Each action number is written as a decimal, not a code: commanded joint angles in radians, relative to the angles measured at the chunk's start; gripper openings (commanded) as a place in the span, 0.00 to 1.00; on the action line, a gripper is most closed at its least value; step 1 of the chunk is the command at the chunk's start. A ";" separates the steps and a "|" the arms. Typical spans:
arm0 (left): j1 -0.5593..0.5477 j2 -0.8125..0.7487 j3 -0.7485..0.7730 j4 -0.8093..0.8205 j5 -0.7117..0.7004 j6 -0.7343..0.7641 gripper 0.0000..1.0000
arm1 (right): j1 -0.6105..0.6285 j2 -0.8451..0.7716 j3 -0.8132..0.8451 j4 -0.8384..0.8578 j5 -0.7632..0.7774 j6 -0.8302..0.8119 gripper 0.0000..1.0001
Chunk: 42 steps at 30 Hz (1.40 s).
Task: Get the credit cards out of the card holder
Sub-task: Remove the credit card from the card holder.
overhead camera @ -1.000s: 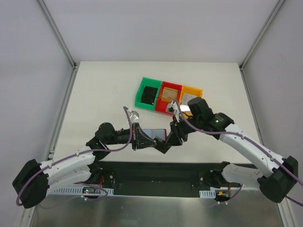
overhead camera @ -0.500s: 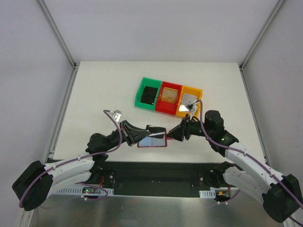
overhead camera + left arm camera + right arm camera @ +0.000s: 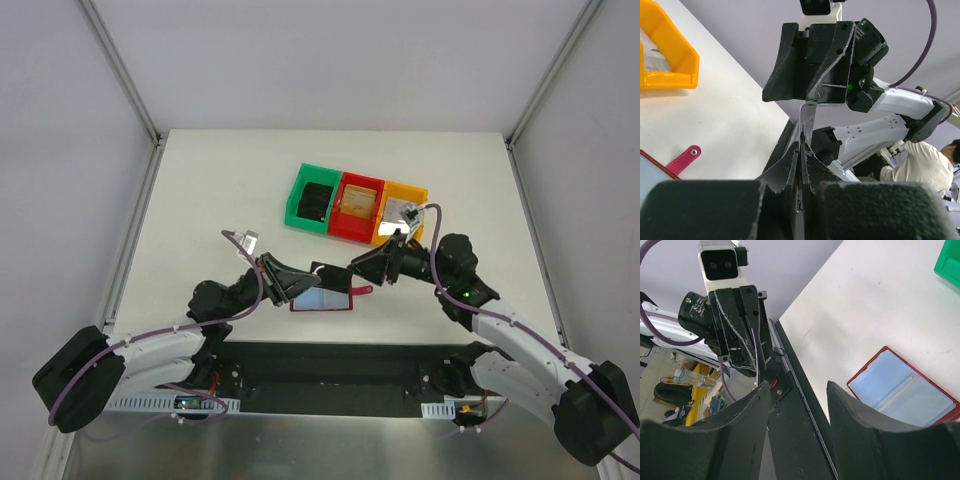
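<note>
Holder (image 3: 322, 299) lies open and flat on table (image 3: 220, 200) near the front edge, blue-grey pockets up, btwn the two grippers. Its red tab (image 3: 687, 154) sticks out at the R end, flat on the table. At the back, well apart from holder, I see: black card (image 3: 317, 200) in green bin (image 3: 296, 190), tan card (image 3: 357, 201) in red bin (image 3: 350, 233), silver card (image 3: 402, 209) in orange bin (image 3: 420, 193). The three bins stand side by side, touching. L gripper (image 3: 801, 146) hangs over holder's L part w/ fingers pressed together. A thin grey strip (image 3: 808, 120) pokes past the tips; I can't tell what it is or whether it's clamped. R gripper (image 3: 799, 390) hangs raised off holder's R end, by the tab, fingers part open. Grippers point at each other across holder, near but apart afaict
</note>
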 commanded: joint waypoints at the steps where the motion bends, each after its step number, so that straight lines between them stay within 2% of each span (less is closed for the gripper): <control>1: 0.008 -0.005 -0.009 0.197 -0.038 -0.005 0.00 | 0.007 -0.021 -0.002 0.101 0.011 0.020 0.52; 8: 0.009 -0.103 -0.020 0.136 -0.049 0.019 0.00 | -0.034 -0.093 -0.043 0.087 0.020 0.032 0.55; 13: 0.009 -0.154 -0.031 0.093 -0.072 0.036 0.00 | -0.037 -0.081 -0.036 0.096 -0.015 0.046 0.57; 23: 0.009 -0.068 -0.002 0.169 -0.069 0.009 0.00 | 0.012 -0.022 -0.039 0.295 -0.054 0.133 0.57; 36: 0.009 -0.051 0.012 0.191 -0.063 -0.004 0.00 | 0.058 0.027 -0.013 0.210 -0.038 0.074 0.55; 38: 0.009 -0.048 0.015 0.192 -0.058 -0.002 0.00 | 0.065 0.036 -0.010 0.213 -0.037 0.070 0.52; 42: 0.008 -0.034 0.018 0.207 -0.057 -0.007 0.00 | 0.096 0.067 0.010 0.223 -0.046 0.066 0.38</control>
